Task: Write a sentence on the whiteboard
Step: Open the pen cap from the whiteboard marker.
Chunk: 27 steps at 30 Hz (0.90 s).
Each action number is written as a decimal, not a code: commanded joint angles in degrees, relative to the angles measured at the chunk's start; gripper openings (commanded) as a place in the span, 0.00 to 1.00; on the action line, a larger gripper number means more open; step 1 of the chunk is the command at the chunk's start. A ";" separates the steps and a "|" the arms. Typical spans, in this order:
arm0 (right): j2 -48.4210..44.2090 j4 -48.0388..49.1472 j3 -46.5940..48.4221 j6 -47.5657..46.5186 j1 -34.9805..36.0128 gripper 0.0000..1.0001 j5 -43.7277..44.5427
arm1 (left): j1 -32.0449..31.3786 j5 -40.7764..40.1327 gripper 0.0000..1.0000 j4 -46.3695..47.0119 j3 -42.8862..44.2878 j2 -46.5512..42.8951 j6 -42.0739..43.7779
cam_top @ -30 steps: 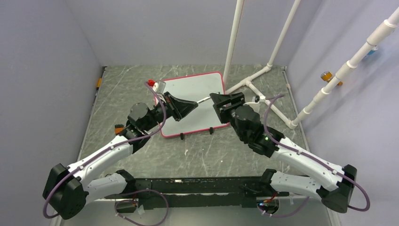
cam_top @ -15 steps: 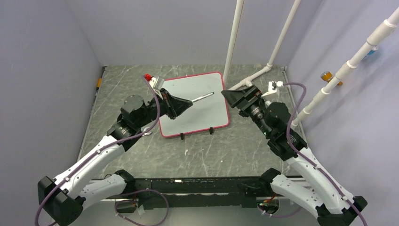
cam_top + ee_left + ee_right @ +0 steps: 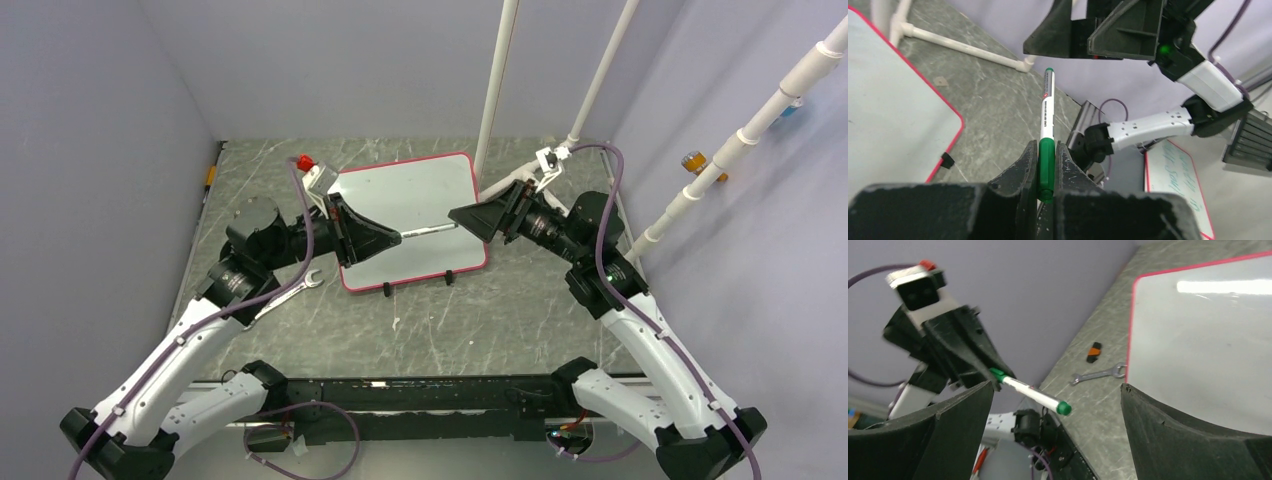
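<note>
The whiteboard [image 3: 420, 195] lies flat on the table, red-framed with two black clip feet, and its face is blank; no sentence shows on it. My left gripper [image 3: 392, 238] is shut on the thick green end of a white marker [image 3: 430, 231] and holds it above the board's middle, pointing right. In the left wrist view the jaws [image 3: 1047, 150] pinch the marker [image 3: 1047, 112]. My right gripper [image 3: 460, 217] is open and faces the marker's far green tip [image 3: 1064, 408], which hangs between its spread fingers [image 3: 1057, 386] without touching them.
A metal wrench [image 3: 290, 292] lies left of the board, with a small orange-black piece [image 3: 1093, 352] beside it. White PVC pipes [image 3: 540, 165] stand at the back right. A second red-framed board with faint green writing [image 3: 1175, 185] shows beyond the arm bases.
My left gripper drew back left and up with the marker. My right gripper swung away to the right, then turned back to face the marker's tip. The wrench is uncovered.
</note>
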 commanded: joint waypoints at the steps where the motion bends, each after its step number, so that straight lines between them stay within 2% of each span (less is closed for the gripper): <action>1: 1.41 10.69 2.94 1.15 -0.83 1.00 -17.21 | 1.70 10.18 0.00 -0.23 4.41 0.84 -3.41; 5: 1.14 14.23 2.02 3.41 -0.83 1.00 -20.31 | 2.00 15.36 0.00 4.22 4.85 1.82 -6.11; 12: 2.48 20.80 0.20 8.35 -0.84 0.99 -23.13 | 2.00 17.94 0.00 10.98 4.30 3.48 -10.14; 17: 4.92 22.08 0.92 10.46 -0.86 0.83 -24.57 | 2.01 18.88 0.00 15.50 4.40 4.25 -11.85; 21: 5.51 23.67 0.70 11.68 -0.86 0.65 -24.97 | 1.96 18.24 0.00 16.34 4.85 4.83 -11.39; 27: 6.38 24.64 0.77 12.72 -0.85 0.52 -25.91 | 1.99 17.98 0.00 18.86 4.05 6.65 -12.08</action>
